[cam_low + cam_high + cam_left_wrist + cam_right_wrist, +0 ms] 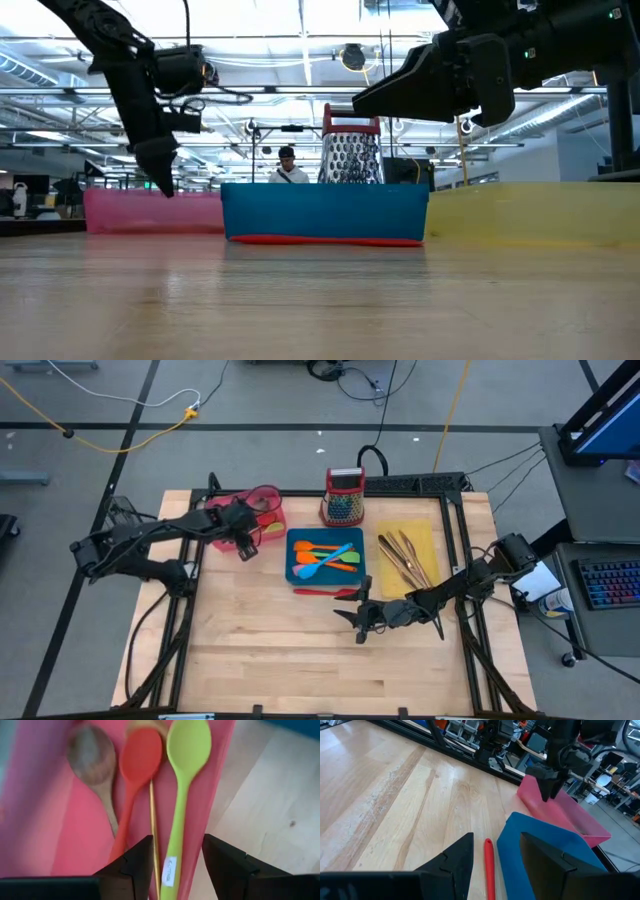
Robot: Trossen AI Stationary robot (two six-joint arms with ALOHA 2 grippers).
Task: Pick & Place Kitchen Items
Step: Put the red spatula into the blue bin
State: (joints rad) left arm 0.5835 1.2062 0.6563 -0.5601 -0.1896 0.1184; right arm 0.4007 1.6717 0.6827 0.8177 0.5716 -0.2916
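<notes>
Red slim silicone utensil (489, 865) lies lengthwise on the wooden table (300, 650), dead ahead of the right gripper's (496, 857) part-open jaws, beside the blue rectangular tray (545, 855).

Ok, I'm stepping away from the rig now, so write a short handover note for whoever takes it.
Left gripper: jaws open over the pink tray, straddling the green spoon lying there beside a red spoon and a wooden spoon.
Right gripper: jaws open, empty, above the red utensil on the table beside the blue tray.
Done: blue tray holds silicone utensils; yellow tray holds copper-toned cutlery.
Left: the red utensil.
</notes>
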